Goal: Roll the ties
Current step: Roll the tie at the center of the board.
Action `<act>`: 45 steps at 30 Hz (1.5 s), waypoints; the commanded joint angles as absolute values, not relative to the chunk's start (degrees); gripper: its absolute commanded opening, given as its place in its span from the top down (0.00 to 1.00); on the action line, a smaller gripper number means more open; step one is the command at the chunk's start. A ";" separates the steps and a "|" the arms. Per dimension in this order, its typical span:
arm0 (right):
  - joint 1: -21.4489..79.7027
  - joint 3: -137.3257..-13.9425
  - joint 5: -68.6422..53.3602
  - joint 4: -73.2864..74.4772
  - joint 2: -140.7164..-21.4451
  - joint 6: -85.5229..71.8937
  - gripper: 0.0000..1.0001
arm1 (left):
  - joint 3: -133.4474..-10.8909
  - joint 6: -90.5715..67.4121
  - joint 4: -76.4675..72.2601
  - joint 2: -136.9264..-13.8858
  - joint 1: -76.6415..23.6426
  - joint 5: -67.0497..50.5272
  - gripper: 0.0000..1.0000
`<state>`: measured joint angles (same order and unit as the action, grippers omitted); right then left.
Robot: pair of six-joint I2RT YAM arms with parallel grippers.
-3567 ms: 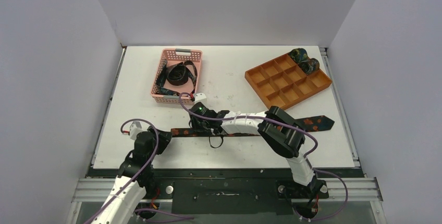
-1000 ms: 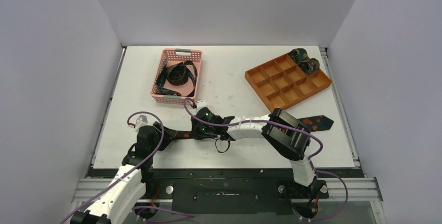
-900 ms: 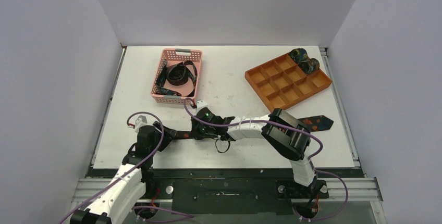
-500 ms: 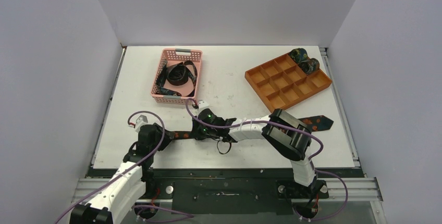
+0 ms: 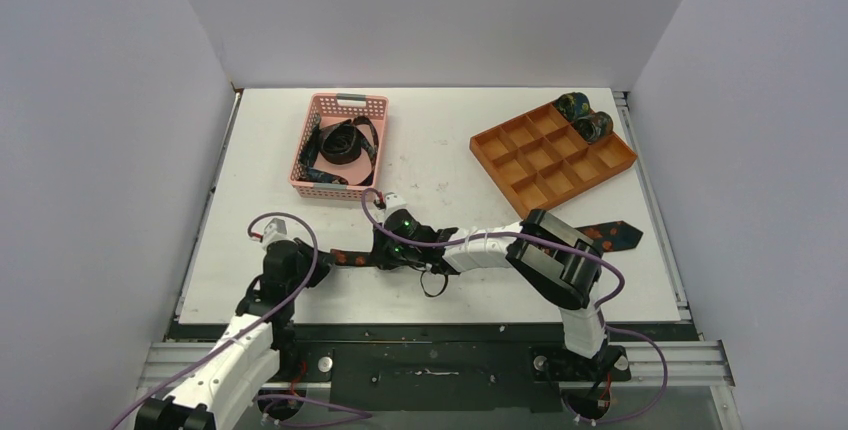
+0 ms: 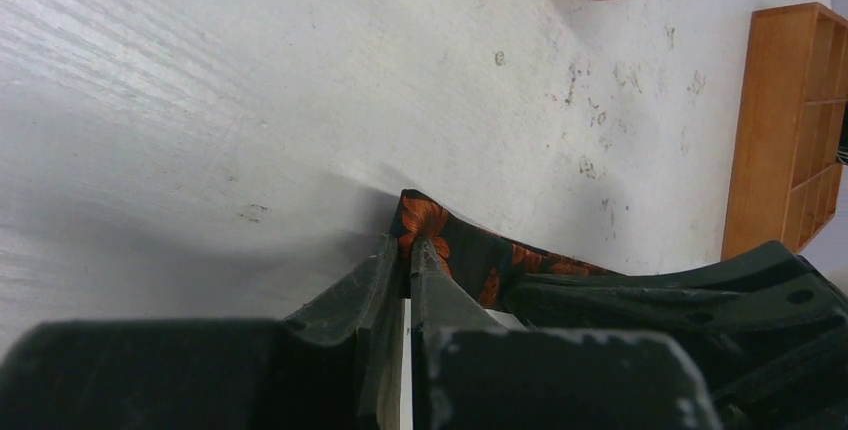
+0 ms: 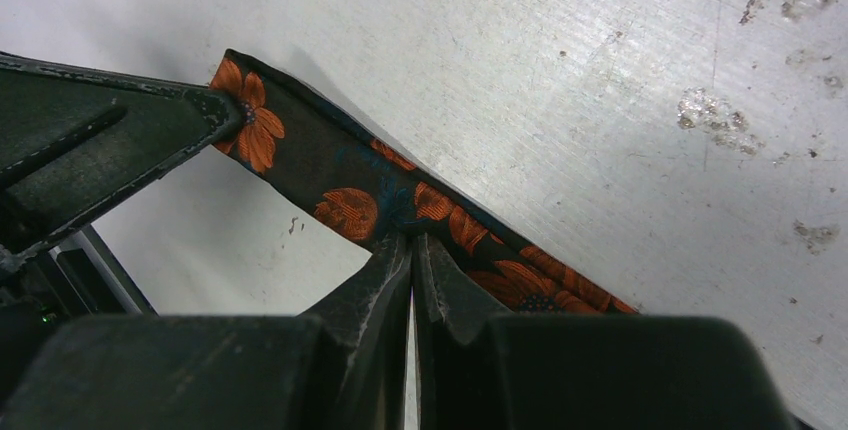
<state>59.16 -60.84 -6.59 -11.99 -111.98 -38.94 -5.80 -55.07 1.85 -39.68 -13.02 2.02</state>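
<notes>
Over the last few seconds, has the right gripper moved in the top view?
Yes. The right gripper has drifted slightly right and down in the frame, away from the pink basket, jaws shut on the tie.

Two rolled ties [image 5: 573, 105] [image 5: 596, 126], one outstretched tie [image 5: 610, 236]

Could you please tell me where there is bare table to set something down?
Bare table lies between the pink basket and the orange tray, and in the near right corner. The near middle is crowded: left gripper and right gripper both pinch the stretched tie there.
</notes>
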 commanded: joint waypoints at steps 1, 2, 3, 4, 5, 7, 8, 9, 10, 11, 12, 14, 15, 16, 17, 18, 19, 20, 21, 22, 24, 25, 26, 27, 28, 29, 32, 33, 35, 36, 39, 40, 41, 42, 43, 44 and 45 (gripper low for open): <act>58.55 -58.90 -5.81 -5.91 -113.05 -38.55 0.95 | -10.20 -52.62 3.52 -36.20 -13.76 1.72 1.00; 58.54 -59.09 -6.08 -6.11 -113.30 -38.77 0.95 | -11.33 -51.97 4.81 -35.56 -14.27 2.37 1.00; 58.63 -59.19 -6.27 -6.49 -113.50 -38.90 0.95 | -12.44 -51.29 6.40 -34.99 -15.07 3.13 1.00; 58.67 -59.34 -6.39 -6.83 -113.73 -39.20 0.95 | -13.55 -50.70 7.45 -34.48 -15.99 4.24 1.00; 58.63 -59.58 -6.74 -7.19 -114.07 -39.41 0.95 | -14.41 -49.89 7.62 -34.19 -17.25 4.95 1.00; 58.75 -60.41 -7.34 -7.86 -115.05 -39.85 0.95 | -16.28 -48.42 7.93 -34.61 -20.50 6.59 1.00; 58.72 -60.97 -7.77 -8.41 -115.63 -40.08 0.95 | -17.06 -47.80 7.64 -35.31 -22.43 7.43 1.00; 58.83 -61.63 -8.20 -8.90 -116.25 -40.40 0.95 | -17.88 -46.96 7.18 -36.30 -24.34 7.85 1.00; 58.95 -62.22 -8.72 -9.60 -116.88 -40.78 0.95 | -18.64 -46.53 6.95 -37.47 -26.38 8.13 1.00; 59.05 -62.76 -9.23 -10.71 -117.53 -41.19 0.95 | -19.58 -46.28 6.98 -38.85 -28.36 8.62 1.00; 59.09 -63.24 -9.83 -11.83 -118.12 -41.73 0.95 | -20.45 -45.98 7.23 -39.98 -30.60 9.44 1.00; 59.15 -63.42 -12.07 -16.02 -119.31 -43.06 0.95 | -21.50 -45.56 7.24 -41.58 -34.68 11.71 1.00; 59.05 -62.99 -13.96 -19.36 -119.94 -43.76 0.95 | -21.61 -45.40 6.80 -42.08 -36.46 12.82 1.00; 58.84 -62.49 -16.44 -23.52 -120.70 -44.57 0.95 | -21.62 -45.35 6.24 -42.44 -37.79 13.86 1.00; 58.55 -61.83 -18.83 -28.15 -121.30 -45.50 0.95 | -21.66 -45.34 5.83 -42.76 -38.76 14.29 1.00; 58.27 -61.05 -21.45 -32.68 -121.97 -46.49 0.95 | -21.75 -45.62 5.71 -43.02 -39.36 14.72 1.00; 58.00 -60.71 -23.64 -36.16 -122.60 -47.24 0.95 | -22.11 -46.17 6.29 -42.76 -39.60 15.32 1.00; 57.86 -60.56 -25.72 -38.81 -123.13 -47.78 0.95 | -22.35 -45.35 6.10 -42.27 -39.64 15.37 1.00; 57.77 -60.05 -26.89 -41.64 -123.39 -48.56 0.94 | -22.59 -44.89 6.15 -41.75 -39.64 15.69 1.00; 57.74 -59.37 -27.05 -43.39 -123.25 -49.32 0.92 | -23.10 -44.28 6.78 -41.17 -39.64 16.39 1.00; 57.60 -58.42 -25.22 -42.05 -121.17 -48.49 0.82 | -24.44 -42.80 9.08 -40.88 -39.64 17.51 1.00; 57.53 -57.92 -23.38 -40.25 -119.68 -47.72 0.73 | -25.19 -42.18 10.08 -41.07 -39.64 18.13 1.00; 57.42 -56.97 -21.95 -39.15 -118.03 -47.13 0.66 | -25.89 -41.46 10.86 -41.43 -39.64 18.60 1.00; 57.25 -56.33 -20.54 -37.50 -116.51 -46.67 0.61 | -26.45 -40.74 11.58 -41.95 -39.64 19.16 1.00; 57.08 -55.95 -19.15 -35.00 -115.09 -46.03 0.58 | -26.92 -40.37 12.14 -42.39 -39.64 19.73 1.00; 56.82 -55.09 -17.29 -32.95 -113.55 -45.67 0.55 | -27.24 -40.20 12.48 -42.78 -39.64 20.59 1.00; 55.90 -53.54 -14.35 -29.25 -109.89 -44.75 0.53 | -27.14 -39.57 12.74 -43.09 -39.64 21.81 1.00; 55.69 -53.19 -13.43 -28.15 -109.01 -44.43 0.53 | -26.97 -39.61 12.62 -43.00 -39.64 21.94 1.00; 54.97 -52.93 -12.17 -25.40 -107.84 -43.88 0.53 | -26.49 -39.64 12.32 -42.87 -39.64 22.16 1.00; 54.67 -52.51 -11.65 -24.64 -107.23 -43.89 0.54 | -26.46 -39.61 12.31 -42.89 -39.63 22.21 1.00; 53.94 -50.71 -9.32 -22.46 -104.45 -43.51 0.57 | -26.38 -39.32 12.44 -43.11 -39.68 22.42 1.00; 53.84 -50.15 -8.45 -21.61 -103.28 -43.13 0.59 | -26.36 -39.29 12.33 -43.21 -39.72 22.37 1.00; 53.77 -49.84 -7.44 -20.30 -102.06 -42.72 0.61 | -26.29 -39.30 11.97 -43.43 -39.73 22.36 1.00; 53.66 -49.38 -6.40 -19.29 -100.87 -42.31 0.63 | -26.28 -39.15 11.55 -43.80 -39.77 22.04 1.00; 53.57 -48.87 -5.21 -18.46 -98.94 -41.75 0.66 | -26.32 -39.15 11.19 -44.58 -39.93 21.82 1.00; 53.55 -48.38 -3.98 -17.35 -97.46 -41.16 0.68 | -26.43 -39.14 10.67 -45.51 -40.17 21.78 1.00; 53.34 -48.02 -2.96 -16.15 -96.18 -40.63 0.69 | -26.55 -39.04 10.11 -46.55 -40.57 21.79 1.00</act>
<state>53.95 -49.01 -9.13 -19.59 -103.28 -43.72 -24.73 -40.12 13.30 -44.01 -39.70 21.06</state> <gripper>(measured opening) 0.332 0.020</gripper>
